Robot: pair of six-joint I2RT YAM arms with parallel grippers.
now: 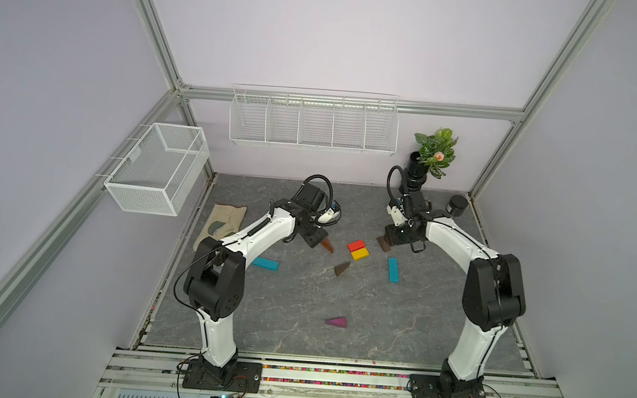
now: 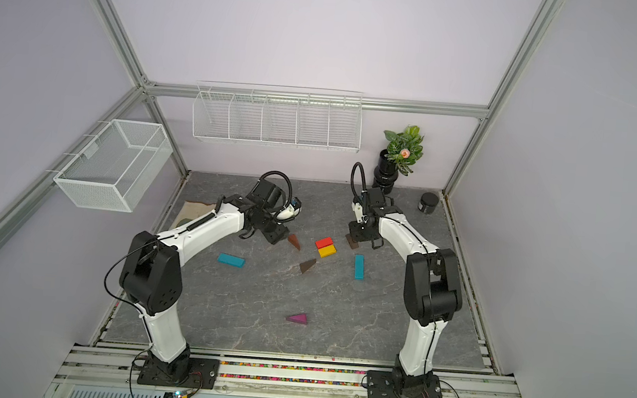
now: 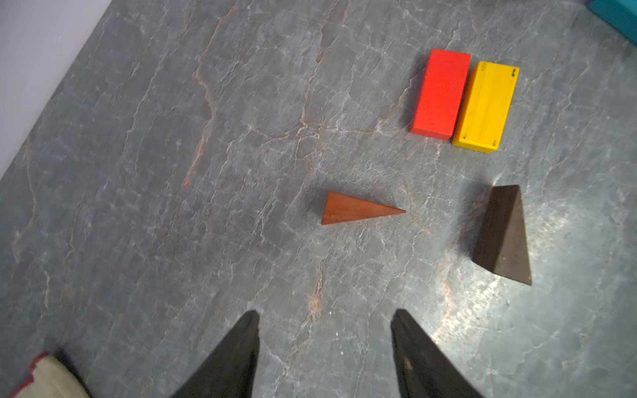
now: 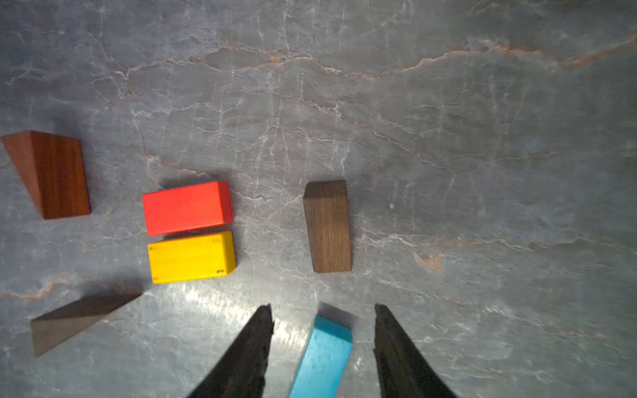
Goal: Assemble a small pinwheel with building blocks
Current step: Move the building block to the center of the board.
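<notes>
High overhead in both top views, angled down across whole surface [image 1: 297, 336], wrist views close, both over red brick [image 3: 441, 93], yellow brick [image 3: 486, 106]

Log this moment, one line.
centre: red brick beside yellow brick | left jaws: open, empty | right jaws: open, empty, brown wedge ahead | loose: purple wedge, left teal bar, right teal bar

The red brick [image 1: 357, 245] and yellow brick [image 1: 359, 254] touch side by side on the table [image 1: 281, 334]. The left hand [image 1: 318, 241] is just beside a reddish wedge [image 1: 327, 245]. The right hand [image 1: 392, 241] is at a brown wedge [image 1: 384, 244]. A dark wedge [image 1: 342, 268] lies near the yellow brick. A left bar [image 1: 265, 263] and right bar [image 1: 393, 269] flank them. A purple wedge [image 1: 336, 321] lies well apart.
</notes>
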